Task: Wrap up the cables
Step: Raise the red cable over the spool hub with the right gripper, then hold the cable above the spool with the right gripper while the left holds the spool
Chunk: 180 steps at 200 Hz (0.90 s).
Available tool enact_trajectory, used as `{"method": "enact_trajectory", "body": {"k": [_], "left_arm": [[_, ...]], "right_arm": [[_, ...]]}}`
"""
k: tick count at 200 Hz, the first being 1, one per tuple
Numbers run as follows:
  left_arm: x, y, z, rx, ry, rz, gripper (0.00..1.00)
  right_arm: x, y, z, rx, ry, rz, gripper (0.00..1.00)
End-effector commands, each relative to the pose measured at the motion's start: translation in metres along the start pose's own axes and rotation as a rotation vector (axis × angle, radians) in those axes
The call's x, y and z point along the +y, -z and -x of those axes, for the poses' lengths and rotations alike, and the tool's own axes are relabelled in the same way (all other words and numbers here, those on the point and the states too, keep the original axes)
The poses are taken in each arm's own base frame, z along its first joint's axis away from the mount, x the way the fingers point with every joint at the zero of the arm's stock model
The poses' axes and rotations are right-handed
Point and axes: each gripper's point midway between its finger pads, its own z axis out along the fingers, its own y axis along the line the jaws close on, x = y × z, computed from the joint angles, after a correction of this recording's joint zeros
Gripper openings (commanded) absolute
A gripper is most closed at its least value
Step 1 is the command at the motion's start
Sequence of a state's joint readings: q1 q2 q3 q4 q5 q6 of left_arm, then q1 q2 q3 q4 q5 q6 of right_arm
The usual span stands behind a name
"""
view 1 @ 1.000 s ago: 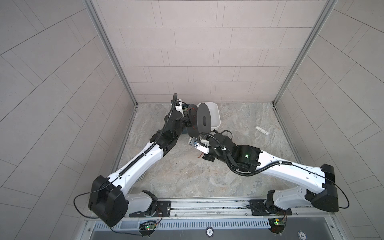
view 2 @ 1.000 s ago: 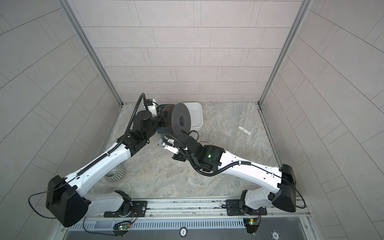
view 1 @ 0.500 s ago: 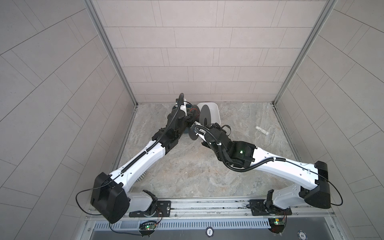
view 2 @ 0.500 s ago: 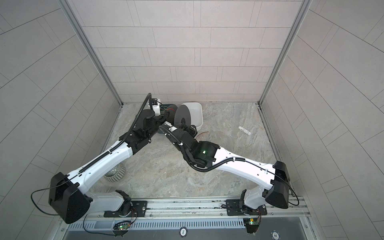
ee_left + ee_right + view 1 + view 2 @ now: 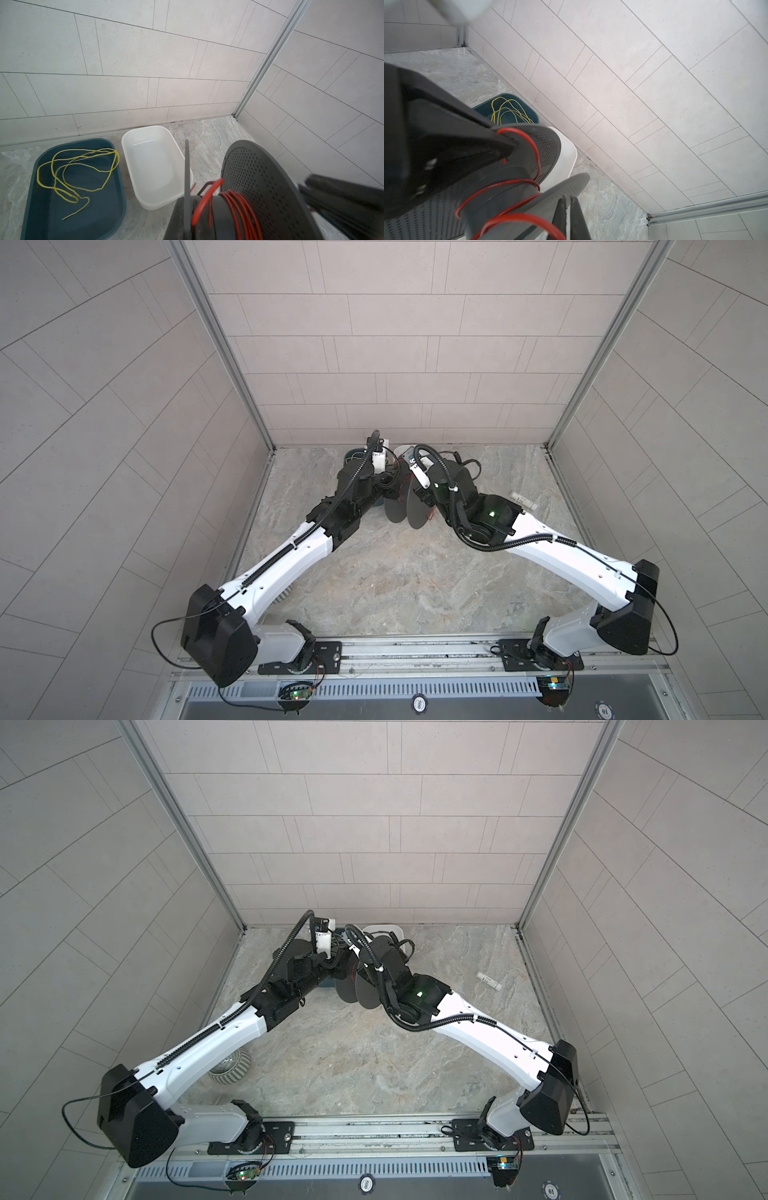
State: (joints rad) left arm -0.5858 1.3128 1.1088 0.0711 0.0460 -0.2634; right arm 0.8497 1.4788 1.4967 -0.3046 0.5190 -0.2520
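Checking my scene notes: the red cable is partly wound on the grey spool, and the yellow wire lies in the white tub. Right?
No: the left wrist view shows the yellow wire in the dark blue tray; the white tub is empty. The rest holds.

Robot test cell (tiled walls (image 5: 374,364), mounting rail (image 5: 415,649)).

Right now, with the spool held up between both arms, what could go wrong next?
1. The red wire sits in slack turns on the spool; one loop arcs across a flange and could slip over the rim.
2. The left gripper seems to pinch only that thin flange, so the spool might twist.
3. The right gripper is shut close by; the arms could collide.
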Motion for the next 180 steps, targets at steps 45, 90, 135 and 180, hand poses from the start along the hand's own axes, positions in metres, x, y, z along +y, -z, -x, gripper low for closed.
{"method": "enact_trajectory", "body": {"k": [45,90,135,180], "left_arm": [[-0.026,0.007,0.023,-0.06,-0.095,-0.129,0.0],[-0.028,0.008,0.021,-0.064,-0.113,-0.144,0.0],[-0.025,0.015,0.025,-0.075,-0.123,-0.124,0.0],[-0.024,0.017,0.026,-0.075,-0.109,-0.124,0.0]], "right_arm": [[-0.056,-0.024,-0.011,0.05,-0.143,-0.064,0.07],[-0.073,-0.04,-0.038,0.115,-0.169,-0.092,0.1],[-0.076,-0.049,-0.064,0.143,-0.232,-0.08,0.12],[-0.074,-0.064,-0.105,0.154,-0.351,-0.014,0.21]]}}
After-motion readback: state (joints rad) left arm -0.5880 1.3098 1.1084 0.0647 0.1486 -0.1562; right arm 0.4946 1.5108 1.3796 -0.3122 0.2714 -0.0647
